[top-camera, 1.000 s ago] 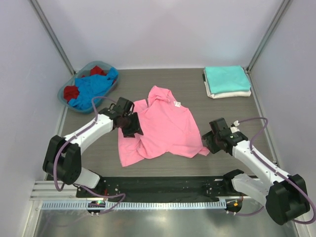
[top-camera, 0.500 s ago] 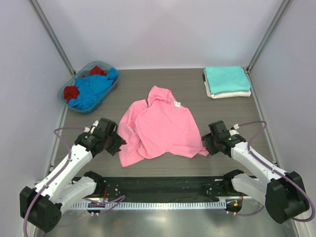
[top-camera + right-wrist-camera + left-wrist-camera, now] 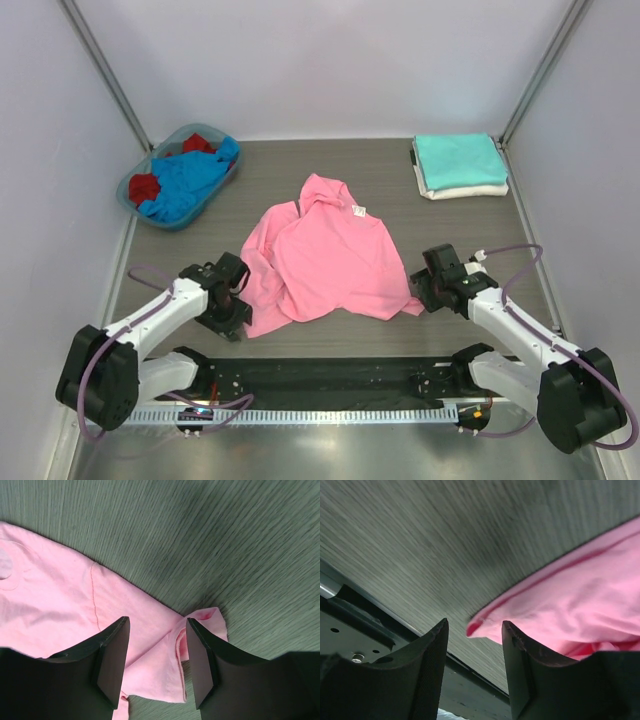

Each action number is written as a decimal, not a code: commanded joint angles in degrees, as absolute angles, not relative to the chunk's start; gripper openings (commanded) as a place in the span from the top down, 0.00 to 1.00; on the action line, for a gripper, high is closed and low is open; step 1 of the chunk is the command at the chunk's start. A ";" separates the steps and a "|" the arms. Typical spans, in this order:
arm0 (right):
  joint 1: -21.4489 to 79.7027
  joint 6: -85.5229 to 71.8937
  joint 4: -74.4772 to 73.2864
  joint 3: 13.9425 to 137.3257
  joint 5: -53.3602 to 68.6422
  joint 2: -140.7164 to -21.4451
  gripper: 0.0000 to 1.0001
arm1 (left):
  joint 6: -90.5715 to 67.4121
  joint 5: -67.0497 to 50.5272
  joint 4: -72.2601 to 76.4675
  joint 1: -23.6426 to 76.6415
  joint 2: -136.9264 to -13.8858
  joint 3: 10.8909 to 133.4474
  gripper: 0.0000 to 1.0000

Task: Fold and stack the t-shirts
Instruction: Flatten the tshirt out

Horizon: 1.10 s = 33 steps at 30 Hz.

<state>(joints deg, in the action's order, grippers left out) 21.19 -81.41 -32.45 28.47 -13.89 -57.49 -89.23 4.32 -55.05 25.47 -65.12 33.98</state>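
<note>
No legible writing in any view.
The pink t-shirt [image 3: 330, 265] has a small white tag [image 3: 355, 210] at its neckline, too small to read; both wrist views show only plain cloth and bare worktop [image 3: 450, 225], besides the table's edge and metal frame in the left one.

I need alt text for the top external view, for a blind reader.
A crumpled bright pink t-shirt lies on the table, the left tool at its near-left corner, the right tool at its near-right sleeve. Far right, a folded teal t-shirt lies on a white t-shirt; far left, a basket holds blue cloth and red cloth.
</note>
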 commanded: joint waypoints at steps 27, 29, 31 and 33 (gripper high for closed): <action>20.92 -83.85 -33.57 28.12 -12.92 -58.27 0.43 | -93.78 9.49 -44.03 25.22 -57.14 26.54 1.00; 21.01 -84.11 -34.80 28.56 -13.18 -57.66 0.44 | -93.95 10.37 -44.91 25.31 -55.20 26.72 1.00; 21.00 -83.94 -35.77 29.26 -13.10 -57.31 0.44 | -93.61 11.33 -45.70 25.22 -54.06 27.07 1.00; 21.01 -83.50 -37.44 30.41 -13.27 -57.22 0.44 | -92.91 13.00 -46.58 25.23 -52.48 28.03 1.00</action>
